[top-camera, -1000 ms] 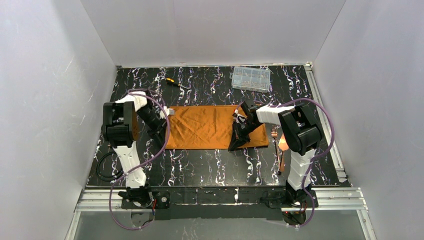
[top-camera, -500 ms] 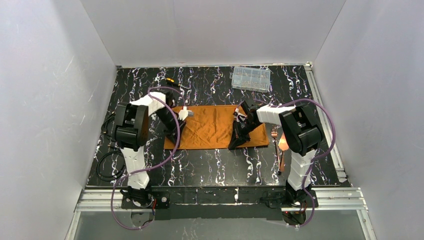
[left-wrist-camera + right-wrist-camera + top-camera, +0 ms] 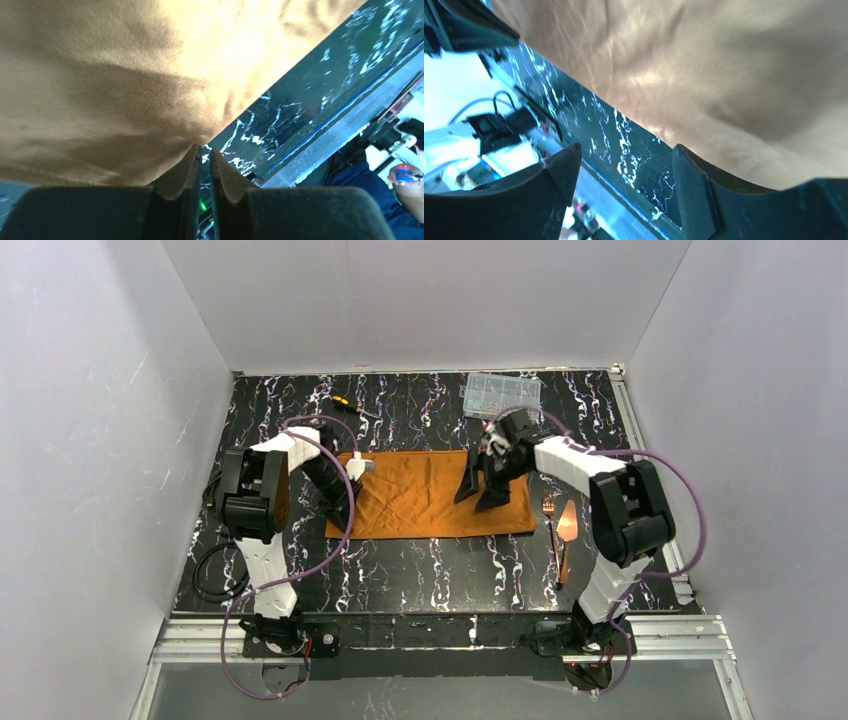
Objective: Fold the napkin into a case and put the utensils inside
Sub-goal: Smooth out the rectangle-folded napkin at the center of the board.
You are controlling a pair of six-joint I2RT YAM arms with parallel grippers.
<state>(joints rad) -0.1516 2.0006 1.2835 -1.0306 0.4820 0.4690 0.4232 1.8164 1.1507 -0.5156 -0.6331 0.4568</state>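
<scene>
Black fingers point(image 3: 182, 172) of the left gripper point(image 3: 206, 157) stand all but pressed together, with a dark slit between them and no cloth visibly caught. Their tips sit at the hem of the napkin point(image 3: 420, 502). Across the cloth, the right gripper point(image 3: 624, 175) hangs with fingers point(image 3: 696, 190) spread wide and empty above the napkin's right portion.

The rust-orange napkin lies flat as 1 long rectangle on the marbled black table point(image 3: 420, 565), its left end beside the left gripper. It is not yet narrowed into a case. The utensils point(image 3: 560, 530), a fork point(image 3: 548, 508) among them, wait on the table just off the napkin's right end, outside the cloth.

The step in hand appears to be the next fold. Doing it well likely calls for the 2 grippers to take matching corners on 1 long edge, each catching every layer. They should lift low and carry that edge over together so the hems meet square. A lopsided pull could skew the pouch or drag it onto the copper pieces. The left gripper would first need to part its fingers to take any fabric.
</scene>
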